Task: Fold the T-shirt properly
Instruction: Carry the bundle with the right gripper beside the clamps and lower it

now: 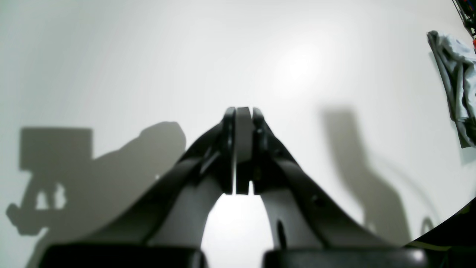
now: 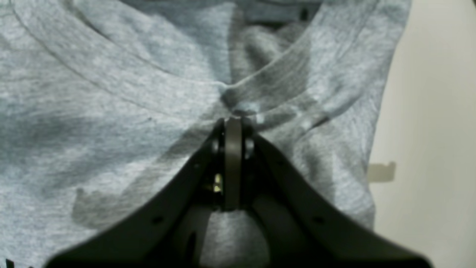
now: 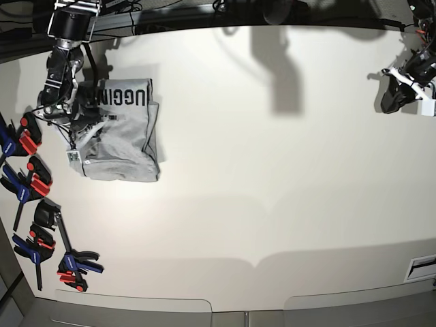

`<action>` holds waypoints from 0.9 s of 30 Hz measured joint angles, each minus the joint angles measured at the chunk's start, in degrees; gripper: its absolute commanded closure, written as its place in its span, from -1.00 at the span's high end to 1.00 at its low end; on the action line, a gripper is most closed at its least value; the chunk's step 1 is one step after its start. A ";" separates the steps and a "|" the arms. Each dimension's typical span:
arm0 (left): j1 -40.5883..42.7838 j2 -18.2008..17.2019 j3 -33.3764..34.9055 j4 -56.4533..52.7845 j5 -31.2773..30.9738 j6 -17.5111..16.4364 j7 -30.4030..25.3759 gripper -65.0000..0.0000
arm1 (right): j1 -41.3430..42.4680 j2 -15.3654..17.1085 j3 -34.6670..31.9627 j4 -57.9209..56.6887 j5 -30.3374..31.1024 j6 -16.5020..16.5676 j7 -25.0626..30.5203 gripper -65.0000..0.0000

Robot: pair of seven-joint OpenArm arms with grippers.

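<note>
The light grey T-shirt [image 3: 126,139] lies bunched and partly folded at the table's far left, with black block lettering [image 3: 122,97] showing along its top edge. My right gripper [image 3: 87,129] is over the shirt's left part. In the right wrist view it [image 2: 233,121] is shut and empty above the T-shirt [image 2: 111,111]. My left gripper [image 3: 392,101] hovers at the table's far right, well away from the shirt. In the left wrist view it [image 1: 243,111] is shut and empty over bare table, and the T-shirt [image 1: 455,85] shows only at the far right edge.
Several red, blue and black spring clamps [image 3: 30,180] lie along the table's left edge, close to the shirt. The white table [image 3: 272,177] stretches between the two arms. A rail with cables [image 3: 170,13] runs along the back edge.
</note>
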 measured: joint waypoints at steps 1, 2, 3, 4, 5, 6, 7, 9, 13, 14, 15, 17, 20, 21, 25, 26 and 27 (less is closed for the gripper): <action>0.00 0.00 0.00 0.00 0.00 0.00 0.00 -1.00 | -0.11 0.28 0.00 0.00 -0.13 0.00 -0.02 -1.00; 0.00 0.00 0.00 0.00 0.00 0.00 0.02 -1.00 | -0.11 0.46 0.00 0.00 -0.13 0.00 -0.02 -1.00; 0.00 0.00 0.00 0.00 0.00 0.00 0.00 -1.00 | -0.11 0.70 0.00 -0.04 -0.26 -0.02 -0.09 -1.00; 0.00 0.00 0.00 0.00 0.00 0.00 0.00 -1.00 | -0.09 0.76 0.02 -0.04 -0.31 -0.02 -0.35 -1.00; 0.00 0.00 0.00 0.00 0.00 0.00 -0.02 -1.00 | -0.09 0.76 0.02 -0.04 -0.33 -0.22 -0.46 -1.00; 0.00 0.00 0.00 0.00 0.00 0.00 -0.02 -1.00 | -0.07 0.74 0.02 0.07 -0.33 -0.22 -0.55 -1.00; 0.00 0.00 0.00 0.00 0.00 0.00 -0.02 -1.00 | 0.09 0.74 0.02 0.37 -0.35 -0.22 -0.59 -1.00; 0.00 0.00 0.00 0.00 0.00 0.00 -0.11 -1.00 | 0.48 0.70 -0.02 1.36 -0.96 -0.24 -0.92 -1.00; -0.02 -0.02 0.00 0.00 0.00 -0.20 -1.57 -1.00 | 1.20 0.55 -0.09 4.74 -0.79 -0.70 -4.07 -1.00; -0.02 -0.02 0.00 0.00 0.02 -0.42 -1.57 -1.00 | 1.46 0.57 -0.04 6.01 0.07 -0.76 -4.63 -1.00; 0.00 0.00 0.00 0.00 0.00 -0.42 -1.57 -1.00 | 1.88 0.59 -0.02 7.54 0.85 -0.98 -4.81 -1.00; 0.00 0.02 0.00 0.00 0.00 -0.42 -1.57 -1.00 | 3.78 0.59 -0.04 11.04 3.78 -1.07 -4.20 -1.00; 0.00 0.00 0.00 0.52 0.02 -0.42 -1.57 -1.00 | 5.62 0.72 -0.04 15.91 6.27 -1.05 -2.51 -1.00; 0.02 -0.02 0.00 0.98 0.04 -0.42 -1.60 -1.00 | 5.55 0.66 -0.04 17.05 7.30 -1.03 -2.54 -1.00; 0.07 -0.28 -0.02 5.51 0.02 -0.42 -1.11 -1.00 | 4.07 0.42 -0.02 19.45 10.36 1.42 -2.95 -1.00; 0.26 -0.28 -0.02 7.28 -0.02 -0.44 -0.87 -1.00 | 3.28 0.59 -0.02 19.87 12.33 2.03 -2.80 -1.00; 0.92 -0.31 -0.09 9.22 -0.07 -0.55 -0.90 -1.00 | 2.38 0.59 -0.02 20.41 14.23 2.62 -2.75 -1.00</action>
